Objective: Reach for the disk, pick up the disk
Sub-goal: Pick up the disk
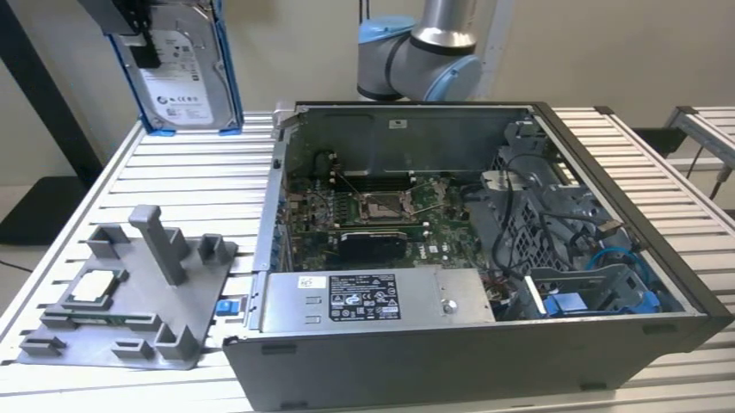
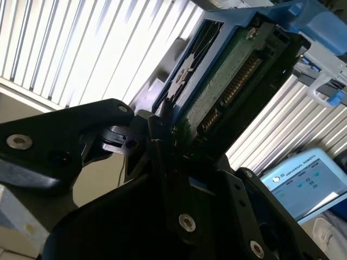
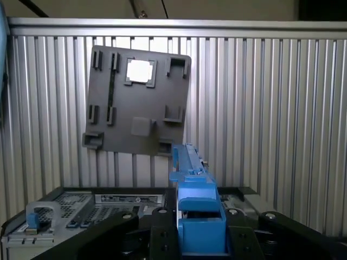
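While the exterior view shows the disk [image 1: 182, 82] upright with its white label facing the camera, above the far corner of the slatted worktop [image 1: 195, 181] on the exterior view's left, the wrist views show its other sides. The black fingers [image 1: 144, 53] are clamped on the disk near its top. In the second wrist view the green circuit board [image 2: 230, 70] on the disk's back and its row of connector pins show. In the first wrist view a blue rail [image 3: 196, 206] stands edge-on between the two fingers, high over the worktop.

On the worktop, the open computer case [image 1: 649, 288] holds a motherboard [image 1: 379, 215], a power supply [image 1: 367, 297], loose cables and a blue bracket [image 1: 569, 303]. Beside the case, a grey fixture plate [image 1: 126, 301] carries a small square silvery chip [image 1: 95, 286] in one of its pockets.
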Motion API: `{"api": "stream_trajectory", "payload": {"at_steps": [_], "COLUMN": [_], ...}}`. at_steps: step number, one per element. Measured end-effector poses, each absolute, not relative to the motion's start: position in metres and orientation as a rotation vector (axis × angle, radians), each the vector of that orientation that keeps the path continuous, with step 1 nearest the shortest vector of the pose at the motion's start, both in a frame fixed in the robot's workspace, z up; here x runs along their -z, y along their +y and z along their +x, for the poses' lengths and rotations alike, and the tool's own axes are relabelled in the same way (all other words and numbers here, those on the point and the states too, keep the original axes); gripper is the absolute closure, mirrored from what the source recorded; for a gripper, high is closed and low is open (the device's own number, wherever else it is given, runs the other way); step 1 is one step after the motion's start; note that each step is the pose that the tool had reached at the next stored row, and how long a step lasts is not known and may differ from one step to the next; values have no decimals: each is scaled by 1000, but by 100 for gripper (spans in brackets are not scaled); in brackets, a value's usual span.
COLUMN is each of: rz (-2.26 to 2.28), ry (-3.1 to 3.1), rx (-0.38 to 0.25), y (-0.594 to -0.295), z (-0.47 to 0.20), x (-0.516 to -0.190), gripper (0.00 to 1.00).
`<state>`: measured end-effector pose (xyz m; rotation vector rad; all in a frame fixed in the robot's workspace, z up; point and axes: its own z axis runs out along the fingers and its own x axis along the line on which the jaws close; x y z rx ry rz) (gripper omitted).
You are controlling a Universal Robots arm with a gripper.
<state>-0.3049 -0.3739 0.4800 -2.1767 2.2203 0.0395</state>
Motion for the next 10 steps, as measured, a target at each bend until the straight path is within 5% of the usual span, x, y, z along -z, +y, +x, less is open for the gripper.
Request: {"api": "stream_trajectory", "payload": {"at_steps": [10], "rz": [-2177], "ry": [2220], "rx": [-39], "y": [-374], "z": [-272], "x": [-480], "gripper": [100]}}
